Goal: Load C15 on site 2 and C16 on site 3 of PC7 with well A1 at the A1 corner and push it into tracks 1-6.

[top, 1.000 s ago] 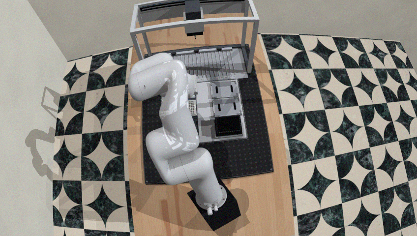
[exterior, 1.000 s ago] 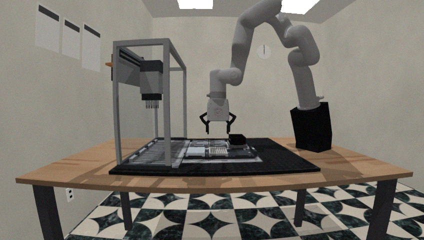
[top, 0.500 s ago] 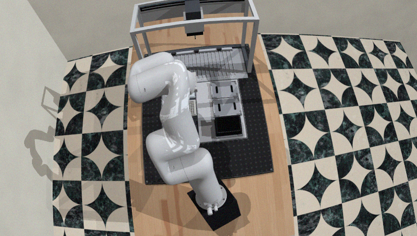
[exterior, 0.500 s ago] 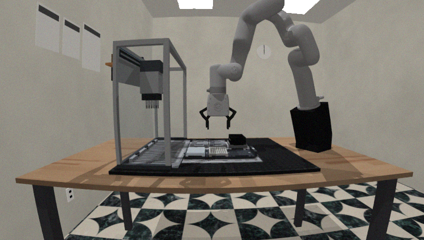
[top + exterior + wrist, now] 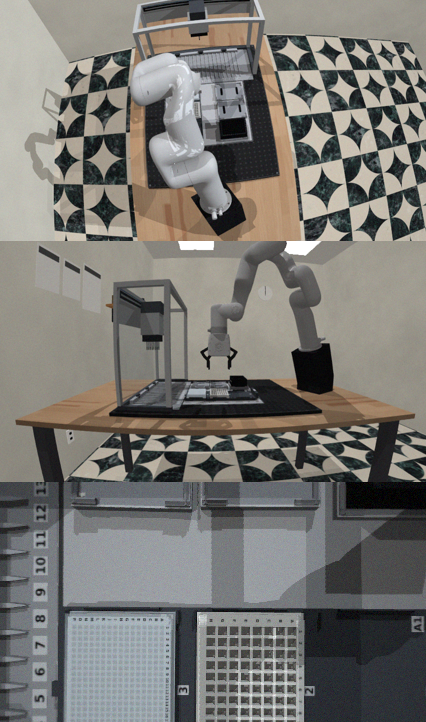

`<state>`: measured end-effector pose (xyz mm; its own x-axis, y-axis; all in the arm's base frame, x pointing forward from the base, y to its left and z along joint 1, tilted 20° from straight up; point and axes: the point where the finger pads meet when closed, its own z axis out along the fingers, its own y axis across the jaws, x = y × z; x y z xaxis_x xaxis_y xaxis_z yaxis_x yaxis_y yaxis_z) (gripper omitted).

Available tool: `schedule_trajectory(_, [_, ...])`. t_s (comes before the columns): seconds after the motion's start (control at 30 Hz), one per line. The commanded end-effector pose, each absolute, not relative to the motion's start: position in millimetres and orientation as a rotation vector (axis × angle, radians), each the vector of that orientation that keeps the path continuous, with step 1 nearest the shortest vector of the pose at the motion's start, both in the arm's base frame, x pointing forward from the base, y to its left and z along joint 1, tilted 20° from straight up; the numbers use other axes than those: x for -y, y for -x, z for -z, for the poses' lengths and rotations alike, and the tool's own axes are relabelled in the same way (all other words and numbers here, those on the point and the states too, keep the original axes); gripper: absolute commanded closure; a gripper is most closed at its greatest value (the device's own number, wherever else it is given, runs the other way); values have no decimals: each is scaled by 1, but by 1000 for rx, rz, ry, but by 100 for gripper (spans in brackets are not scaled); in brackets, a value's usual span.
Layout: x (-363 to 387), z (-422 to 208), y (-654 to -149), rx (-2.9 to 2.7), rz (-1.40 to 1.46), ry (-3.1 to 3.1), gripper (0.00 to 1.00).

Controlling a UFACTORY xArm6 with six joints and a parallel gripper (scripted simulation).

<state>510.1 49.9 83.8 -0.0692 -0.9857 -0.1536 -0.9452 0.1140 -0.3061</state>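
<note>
Our end effector (image 5: pixel 218 361) hangs released above carrier PC7 (image 5: pixel 190 652). On PC7 we see C16 (image 5: pixel 119 666) at site 3, C15 (image 5: pixel 250 668) at site 2, site 1 bare. Pushing PC7 into the rails (image 5: pixel 215 64) remains.

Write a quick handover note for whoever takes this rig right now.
Gripper: open, empty, hovering above the carrier.
White fine-grid 384-well plate sits on site 3, grey coarse-grid 96-well plate on site 2 of the dark plate carrier; site 1 bare.
Black deep-well block in its nest.
Done: both plates loaded.
Left: push the carrier into the ribbed grey loading rails, tracks 1-6, until the lamp lights.
</note>
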Motion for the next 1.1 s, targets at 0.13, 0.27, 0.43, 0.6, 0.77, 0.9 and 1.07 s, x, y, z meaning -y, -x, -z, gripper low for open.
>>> schedule_trajectory(0.13, [-31, -80, -510, -2068, 184, 1900, 0])
schedule_trajectory(0.27, [-11, -75, -509, -2068, 184, 1900, 0])
schedule_trajectory(0.43, [8, -69, -507, -2068, 184, 1900, 0])
schedule_trajectory(0.6, [27, -64, -506, -2068, 184, 1900, 0])
schedule_trajectory(0.77, [47, -59, -505, -2068, 184, 1900, 0])
schedule_trajectory(0.9, [47, -59, -505, -2068, 184, 1900, 0])
schedule_trajectory(1.07, [47, -59, -505, -2068, 184, 1900, 0])
